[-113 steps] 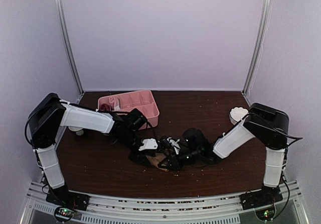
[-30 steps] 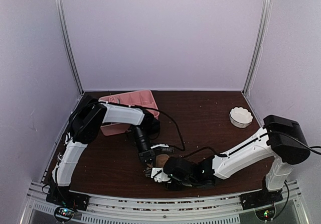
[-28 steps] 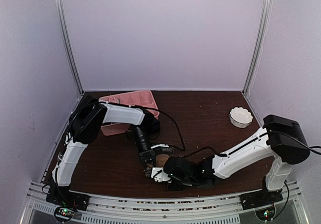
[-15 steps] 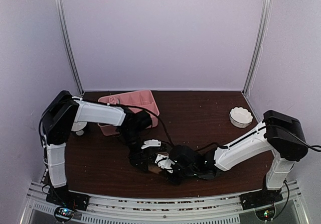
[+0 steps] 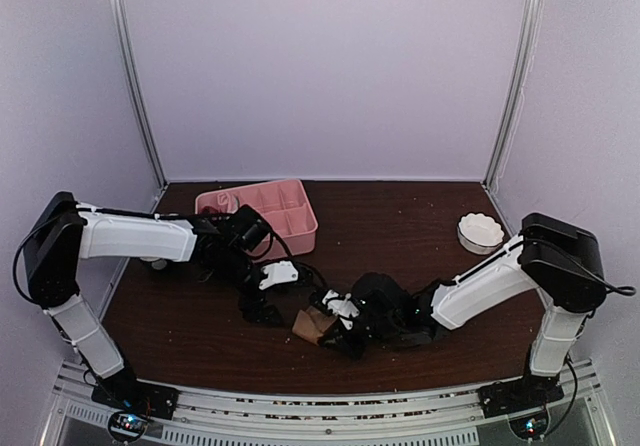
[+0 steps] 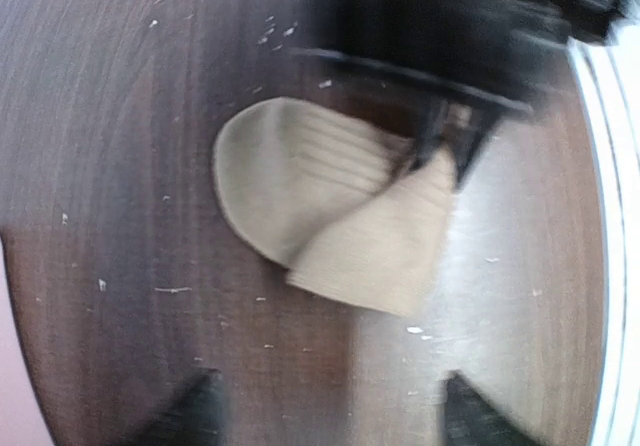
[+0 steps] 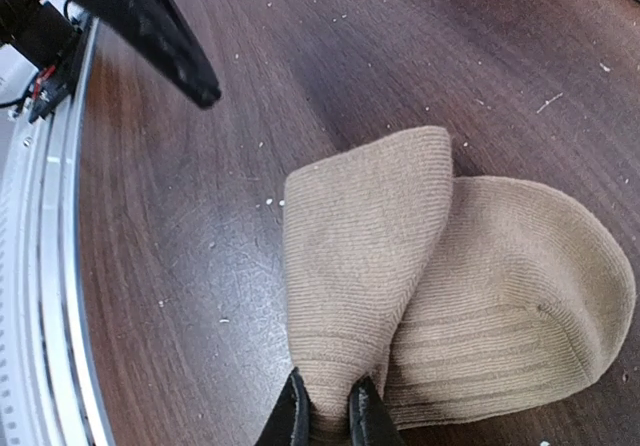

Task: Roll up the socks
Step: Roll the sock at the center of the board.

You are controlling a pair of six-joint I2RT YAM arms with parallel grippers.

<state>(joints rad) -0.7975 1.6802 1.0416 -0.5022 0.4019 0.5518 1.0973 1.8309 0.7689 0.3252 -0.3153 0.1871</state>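
A tan-beige sock (image 7: 470, 266) lies on the dark wooden table, one end folded over the other. In the top view the sock (image 5: 310, 324) sits near the front middle. My right gripper (image 7: 328, 413) is shut on the folded end's edge, its fingertips (image 7: 292, 411) pinching the ribbed fabric low against the table. My left gripper (image 6: 330, 421) hovers just short of the sock (image 6: 320, 206), its jaws wide apart with nothing between them. From above, the left gripper (image 5: 264, 306) stands just left of the sock and the right gripper (image 5: 336, 332) on its right.
A pink divided tray (image 5: 290, 228) stands at the back left, beside the left forearm. A white scalloped bowl (image 5: 480, 232) sits at the right near the right arm's elbow. The metal rail (image 5: 320, 406) runs along the table's near edge, close to the sock.
The left gripper has opened, let go and pulled back to the left. The right gripper is still shut on the sock's folded end, and the sock has stayed in about the same place.
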